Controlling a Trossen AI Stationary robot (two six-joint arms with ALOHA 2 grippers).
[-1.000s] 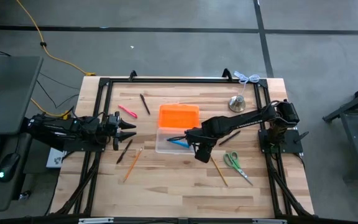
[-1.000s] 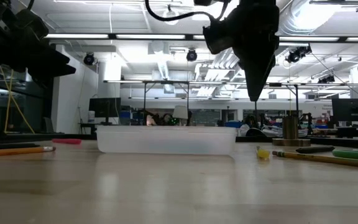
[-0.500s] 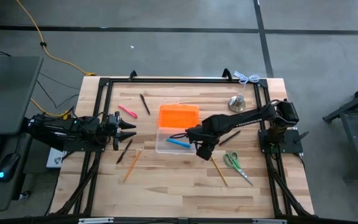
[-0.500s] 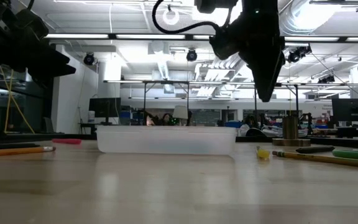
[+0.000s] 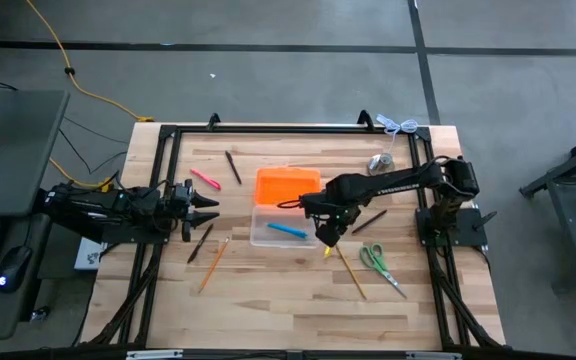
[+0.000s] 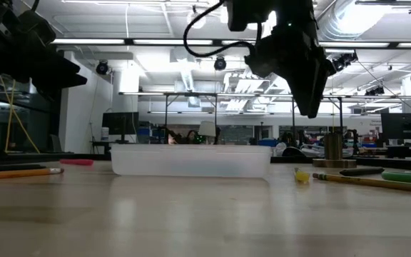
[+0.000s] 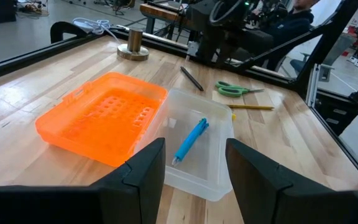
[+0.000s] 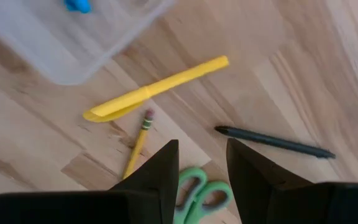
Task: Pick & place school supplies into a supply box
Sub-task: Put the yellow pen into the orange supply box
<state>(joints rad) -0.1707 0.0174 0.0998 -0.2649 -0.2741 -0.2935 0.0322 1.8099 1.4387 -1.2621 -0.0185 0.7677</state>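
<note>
Blue pen (image 5: pixel 286 230) left in supply box (image 5: pixel 276 228), right tool (image 5: pixel 329 237) released, withdrawn rightward

Light wooden plank table (image 5: pixel 268 290), carrying clear plastic box (image 5: pixel 268 236) with orange lid (image 5: pixel 288 186), green-handled scissors (image 5: pixel 376 262), pink pen (image 5: pixel 205 179), yellow pen (image 8: pixel 157 89), silver bell-shaped metal object (image 5: pixel 380 163).

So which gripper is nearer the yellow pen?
Right. The right gripper hangs just above the yellow pen, while the left gripper waits across the supply box.
</note>
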